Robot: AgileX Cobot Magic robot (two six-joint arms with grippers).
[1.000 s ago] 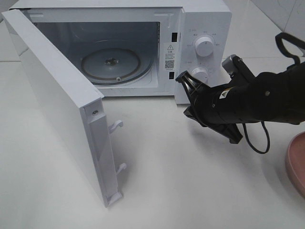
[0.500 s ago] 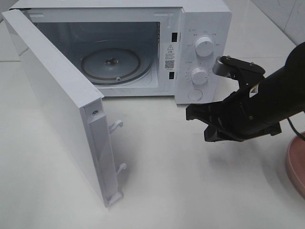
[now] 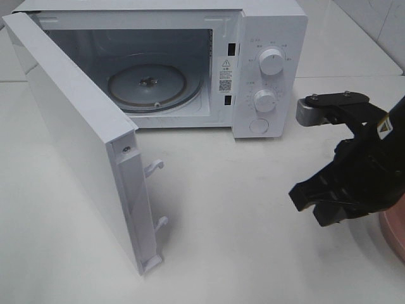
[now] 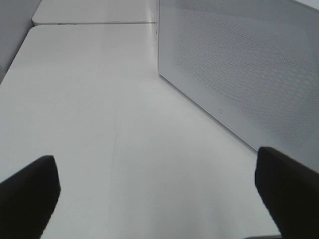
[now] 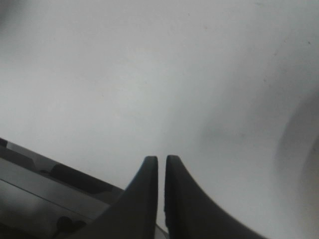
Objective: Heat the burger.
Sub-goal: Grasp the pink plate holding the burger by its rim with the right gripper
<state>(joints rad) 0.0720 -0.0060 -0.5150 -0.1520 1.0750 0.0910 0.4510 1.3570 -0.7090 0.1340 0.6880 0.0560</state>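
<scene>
The burger is out of view in every frame. The white microwave [image 3: 273, 25] stands at the back with its door [image 3: 76, 139] swung wide open and a bare glass turntable [image 3: 149, 85] inside. My right gripper [image 3: 308, 206] hovers over the table right of the microwave, beside the pink plate [image 3: 395, 235]. The right wrist view shows the right gripper [image 5: 158, 162] shut with nothing between its fingers. My left gripper [image 4: 159, 194] does not show in the exterior high view. In its wrist view it is open and empty over bare table beside the door's perforated panel [image 4: 239, 64].
Two knobs [image 3: 271, 62] and a round button sit on the microwave's control panel. The open door juts toward the table's front left, with its latch hooks [image 3: 154, 168] sticking out. White table [image 3: 221, 209] lies between the door and the right arm.
My right arm has pulled back from the microwave's control panel, moving right and toward the table's front, and now sits next to the pink plate. The left gripper stays open.
</scene>
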